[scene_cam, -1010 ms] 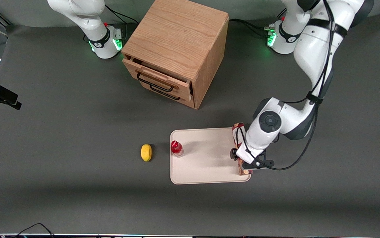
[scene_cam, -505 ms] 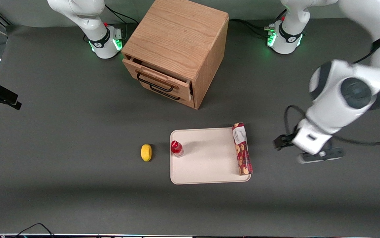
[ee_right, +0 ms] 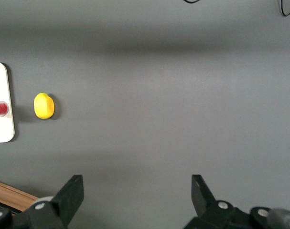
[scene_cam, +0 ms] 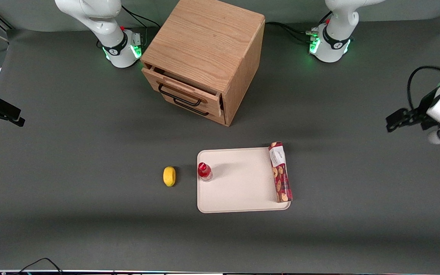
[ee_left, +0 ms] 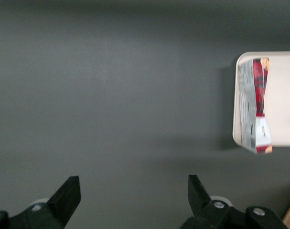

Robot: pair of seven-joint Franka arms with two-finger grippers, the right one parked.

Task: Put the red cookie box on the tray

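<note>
Tray point(scene_cam: 239, 191): we find it flat on the worktop point(scene_cam: 90, 214), nearer the front camera than the wooden drawer cabinet point(scene_cam: 204, 57), with bare worktop on every side.
Tray edges: the red cookie box point(scene_cam: 280, 172) lies along the short edge toward the working arm's end; its end nearest the front camera sits at the tray's rounded corner. In the left wrist view the box point(ee_left: 257, 105) appears to overhang the rim point(ee_left: 236, 95) slightly; we cannot confirm this, as that view is blurred.
Open room: the middle of the tray is bare between the box and a small red-capped bottle point(scene_cam: 204, 171), which stands at the edge toward the parked arm's end. A yellow lemon-like object point(scene_cam: 169, 176) rests on the worktop just beside that edge, apart from the tray.
Box axis: long axis runs roughly parallel to the tray's short edge, slightly skewed, from the cabinet side toward the front camera.
Box ends: white label end points toward the cabinet; the cookie-printed end points toward the front camera.
Box appearance: long, narrow, dark red, brown cookies printed along it, lying flat.
Gripper point(scene_cam: 414, 122): well apart from the tray, toward the working arm's end of the worktop; the wrist view shows its fingers point(ee_left: 68, 195) spread wide with nothing between them.
</note>
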